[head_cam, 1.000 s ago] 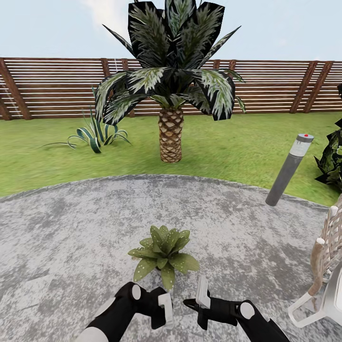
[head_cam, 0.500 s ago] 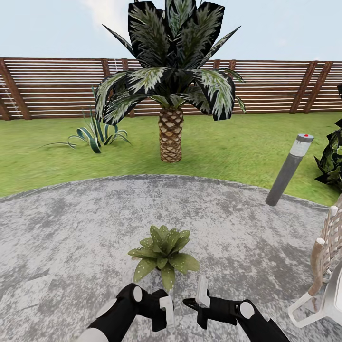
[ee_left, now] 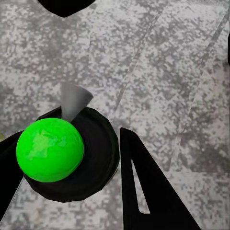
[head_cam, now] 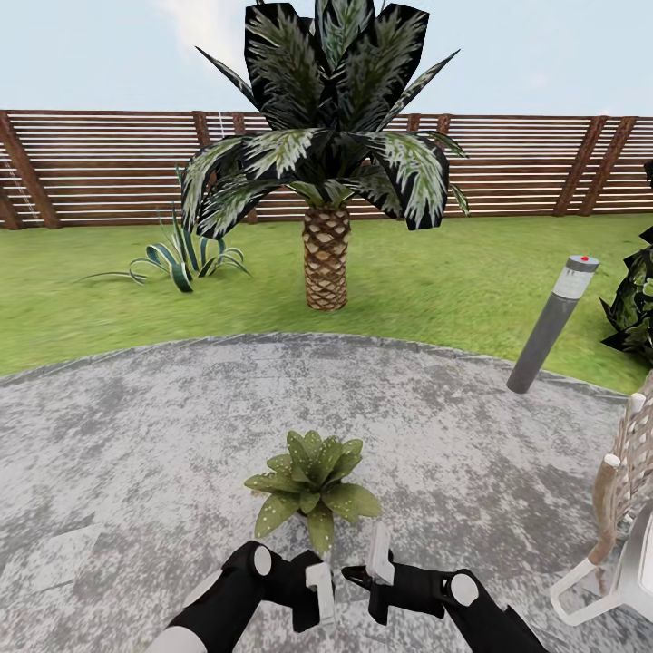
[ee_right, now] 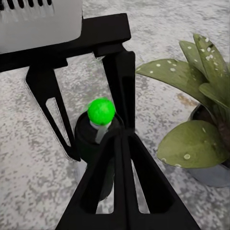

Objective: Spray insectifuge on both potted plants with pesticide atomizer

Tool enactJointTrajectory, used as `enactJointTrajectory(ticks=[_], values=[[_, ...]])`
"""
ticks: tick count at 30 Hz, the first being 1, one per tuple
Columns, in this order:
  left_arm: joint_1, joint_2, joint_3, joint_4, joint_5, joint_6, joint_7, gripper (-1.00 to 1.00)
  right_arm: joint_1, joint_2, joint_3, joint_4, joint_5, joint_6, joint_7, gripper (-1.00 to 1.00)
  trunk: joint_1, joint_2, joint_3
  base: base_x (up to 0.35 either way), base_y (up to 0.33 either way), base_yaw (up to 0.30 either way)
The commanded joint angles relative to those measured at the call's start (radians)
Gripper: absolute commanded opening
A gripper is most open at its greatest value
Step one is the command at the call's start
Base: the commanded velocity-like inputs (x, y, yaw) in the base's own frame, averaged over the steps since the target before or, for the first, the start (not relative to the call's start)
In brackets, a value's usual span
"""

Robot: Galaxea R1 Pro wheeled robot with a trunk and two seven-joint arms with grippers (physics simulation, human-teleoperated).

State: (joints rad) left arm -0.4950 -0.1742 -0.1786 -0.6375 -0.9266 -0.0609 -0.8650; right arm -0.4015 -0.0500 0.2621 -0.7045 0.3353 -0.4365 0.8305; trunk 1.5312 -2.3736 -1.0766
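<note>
The pesticide atomizer (ee_left: 91, 158) is a dark bottle with a bright green ball top (ee_right: 101, 110). My left gripper (head_cam: 317, 599) is shut on it, one finger on each side of the bottle (ee_right: 96, 143), low over the stone patio. My right gripper (ee_right: 122, 139) is shut, with its fingertips meeting right beside the atomizer's top. In the head view, the right gripper (head_cam: 360, 578) sits close to the left one. One potted plant (head_cam: 313, 481) stands just beyond both grippers, and its broad leaves (ee_right: 191, 143) carry tiny pale specks. The left hand hides the bottle in the head view.
A white wicker chair (head_cam: 626, 508) stands at the right edge. A grey bollard lamp (head_cam: 549, 326) leans at the patio's (head_cam: 136, 435) rim. On the lawn behind stand a big palm (head_cam: 326, 254), a striped agave (head_cam: 186, 254) and a dark shrub (head_cam: 635, 304), with a slatted fence (head_cam: 91, 168) behind.
My right gripper has shifted slightly left, closer to the left gripper and the atomizer. The left arm, the plant and the view are unchanged.
</note>
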Motion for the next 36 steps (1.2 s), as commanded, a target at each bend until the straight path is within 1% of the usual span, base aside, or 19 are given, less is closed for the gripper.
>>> enactJointTrajectory(ticks=[1, 4, 7, 13, 15, 18, 36], values=[[0.0, 0.0, 0.001, -0.004, -0.004, -0.007, -0.002, -1.0, 0.0, -0.001, 0.002, -0.001, 0.007, -0.005, -0.002, -1.0, 0.0, 0.0, -0.001, 0.0, 0.0, 0.0], [0.0, 0.0, -0.002, -0.008, 0.045, -0.009, -0.002, -1.0, 0.0, -0.001, 0.002, -0.001, 0.007, -0.004, -0.002, -1.0, 0.0, 0.0, -0.001, 0.0, 0.0, 0.0], [0.0, 0.0, -0.001, -0.008, 0.055, -0.01, -0.003, -1.0, -0.001, -0.001, 0.002, -0.001, 0.008, -0.004, -0.002, -1.0, 0.0, 0.0, -0.001, 0.0, 0.0, 0.0], [0.0, 0.0, -0.001, -0.008, 0.058, -0.014, -0.003, -1.0, 0.0, -0.001, 0.002, -0.001, 0.008, -0.005, -0.002, -1.0, 0.0, 0.0, -0.001, 0.0, 0.0, 0.0], [0.0, 0.0, -0.001, -0.007, 0.058, -0.037, -0.003, -1.0, 0.0, -0.001, 0.002, -0.001, 0.008, -0.004, -0.002, -1.0, 0.0, 0.0, -0.001, 0.0, 0.0, 0.0], [0.0, 0.0, 0.0, -0.007, 0.058, -0.046, -0.003, -1.0, 0.0, -0.001, 0.002, -0.001, 0.008, -0.004, -0.002, -1.0, 0.0, 0.0, -0.001, 0.0, 0.0, 0.0], [0.0, 0.0, 0.001, 0.006, 0.063, -0.052, -0.003, -1.0, 0.0, -0.001, 0.002, -0.001, 0.008, -0.004, -0.002, -1.0, 0.0, 0.0, -0.001, 0.0, 0.0, 0.0]])
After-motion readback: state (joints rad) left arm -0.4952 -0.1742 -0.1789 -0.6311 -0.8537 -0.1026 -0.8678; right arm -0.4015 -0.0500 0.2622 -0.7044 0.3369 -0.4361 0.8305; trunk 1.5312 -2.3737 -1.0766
